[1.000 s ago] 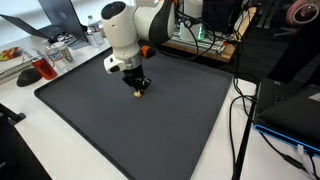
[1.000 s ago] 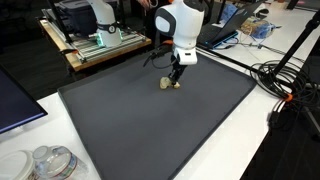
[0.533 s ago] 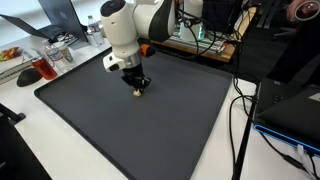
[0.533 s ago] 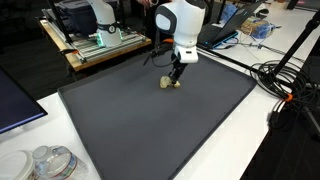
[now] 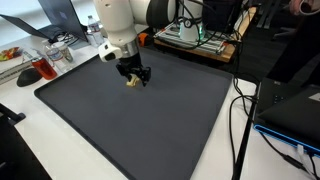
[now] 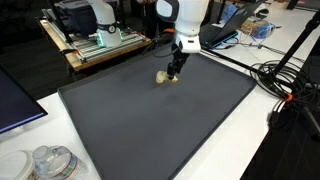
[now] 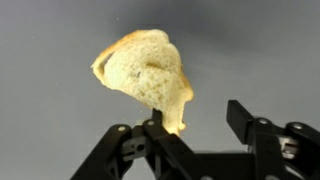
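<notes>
1. The bread (image 7: 148, 70) is hanging above the dark mat (image 7: 50, 140) from the pincer (image 7: 197, 118), its lower tip sitting close against the finger (image 7: 152, 130) at the left of the wrist view.
2. The pincer is standing spread, pinching nothing.
3. In an exterior view the bread (image 6: 165, 79) is raised at the pincer's fingertips.

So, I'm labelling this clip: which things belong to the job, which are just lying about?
In hand: gripper, bread piece.
Lying about: cables, clear containers, reddish glass.
</notes>
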